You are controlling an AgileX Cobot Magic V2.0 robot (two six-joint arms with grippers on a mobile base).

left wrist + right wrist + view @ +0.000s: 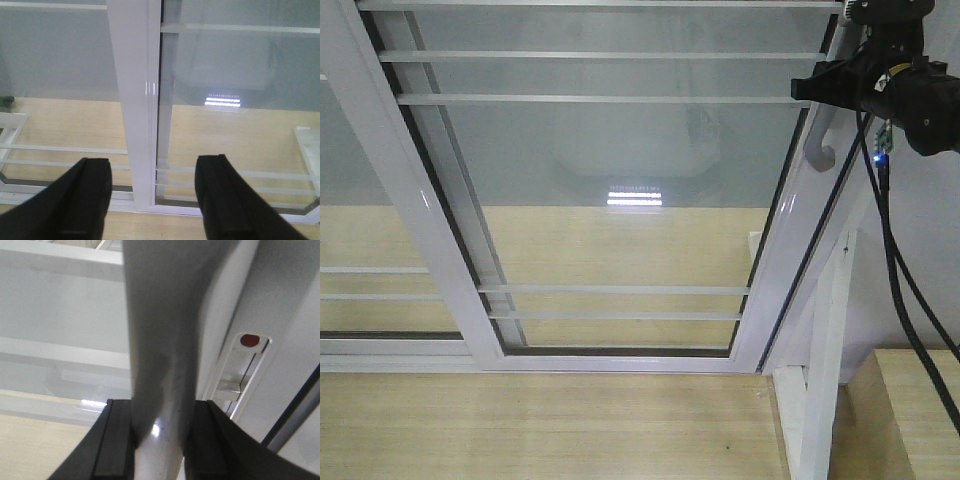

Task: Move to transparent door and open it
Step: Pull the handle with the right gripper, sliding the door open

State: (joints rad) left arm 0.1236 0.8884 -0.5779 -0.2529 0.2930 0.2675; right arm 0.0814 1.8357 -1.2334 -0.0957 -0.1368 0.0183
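The transparent door (620, 180) fills the front view, clear glass in a white frame with thin white bars. Its curved silver-grey handle (817, 150) hangs on the right stile. My right gripper (820, 92) is up at that handle. In the right wrist view the handle (165, 340) runs between both black fingers, and the right gripper (159, 440) is shut on it. My left gripper (152, 185) is open with nothing in it. It faces the white left stile (135, 100) of the door, and the door's glass (235, 75) lies to the right of that stile.
The handle-less glass panel (360, 180) overlaps the door on the left. A white post (825, 380) and a wooden ledge (910, 410) stand at the right. Black cables (895, 260) hang from the right arm. A lock slot with a red dot (248, 340) sits beside the handle.
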